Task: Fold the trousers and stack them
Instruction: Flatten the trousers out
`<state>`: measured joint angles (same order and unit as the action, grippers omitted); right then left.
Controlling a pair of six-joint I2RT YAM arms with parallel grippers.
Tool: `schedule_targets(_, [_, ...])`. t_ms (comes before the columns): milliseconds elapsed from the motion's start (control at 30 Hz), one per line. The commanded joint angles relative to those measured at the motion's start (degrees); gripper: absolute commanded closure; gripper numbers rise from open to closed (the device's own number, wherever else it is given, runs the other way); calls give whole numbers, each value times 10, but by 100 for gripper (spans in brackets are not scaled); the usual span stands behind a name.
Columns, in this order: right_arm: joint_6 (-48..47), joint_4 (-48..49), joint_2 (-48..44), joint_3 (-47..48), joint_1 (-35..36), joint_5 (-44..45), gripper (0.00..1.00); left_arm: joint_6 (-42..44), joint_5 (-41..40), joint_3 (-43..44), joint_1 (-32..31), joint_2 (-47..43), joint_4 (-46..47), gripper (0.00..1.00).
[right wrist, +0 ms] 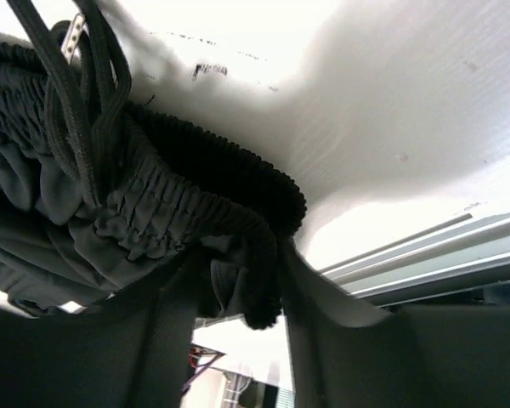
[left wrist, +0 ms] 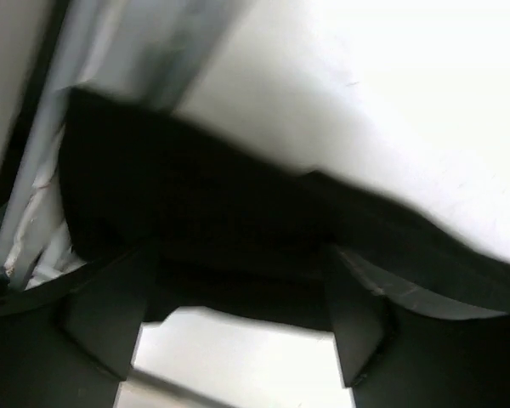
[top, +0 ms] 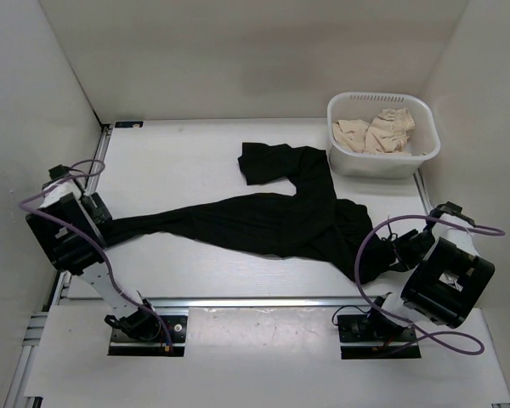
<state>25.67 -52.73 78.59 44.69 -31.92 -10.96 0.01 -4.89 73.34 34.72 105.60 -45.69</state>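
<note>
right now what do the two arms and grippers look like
Both arms are black with white upper housings, and a purple cable loops along each. The left gripper and the right gripper each have two flat, matte black fingers. No markings are legible.

Robot lab test cell, white enclosure walls [top: 238, 51], aluminium rail [top: 238, 300], bolted arm bases [top: 149, 327]

White table [top: 195, 161] between plain white walls [top: 238, 51]

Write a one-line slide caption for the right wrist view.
Right gripper pinching the gathered elastic waistband of the black trousers above the white table.
</note>
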Motion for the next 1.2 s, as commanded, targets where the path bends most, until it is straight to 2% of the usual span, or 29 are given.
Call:
schedule_targets(0, [10,16,13,-2,-3,-21,55,0,-40,-15,-57,23,29,15])
schedule_targets(33, [10,16,13,-2,-3,-21,63,0,-46,-41,-63,23,29,21])
schedule_targets(67, [10,11,18,8,-9,-21,72,0,-39,-55,-63,23,29,31])
schedule_targets(100, [4,11,18,15,-9,-15,88,0,-31,-71,-70,10,29,34])
schedule_targets(133, [-2,2,26,32,-25,-15,96,0,-19,-105,-70,0,29,37])
schedule_targets(167, [-2,-5,26,40,-32,-22,100,0,-19,-122,-78,-12,29,40])
schedule_targets(233, [-2,-5,46,66,-44,-46,100,0,-19,-172,-86,-49,29,44])
schedule_targets(333, [-2,-19,62,95,-44,-36,100,0,12,-204,-99,-101,-1,44])
schedule_targets(400, [-7,-30,67,116,-44,-17,100,0,41,-204,-99,-144,-49,36])
schedule_targets(433, [-7,-30,68,116,-44,-9,100,0,55,-195,-99,-159,-62,24])
schedule_targets(533, [-12,-30,68,116,-44,-9,100,0,74,-147,-87,-202,-78,14])
schedule_targets(600, [-12,-25,68,110,-44,-9,100,0,52,-102,-56,-203,-73,7])
schedule_targets(767, [-23,-25,62,110,-44,-4,100,0,34,-44,28,-102,-79,6])
schedule_targets(933, [-23,-25,57,110,-44,-4,100,0,19,-76,78,-60,-75,6])
schedule_targets(1067, [-23,-25,57,105,-44,-4,100,0,-25,-105,85,-33,-22,5])
schedule_targets(1167, [-23,-25,57,105,-44,-9,100,0,-25,-110,85,-19,-22,5])
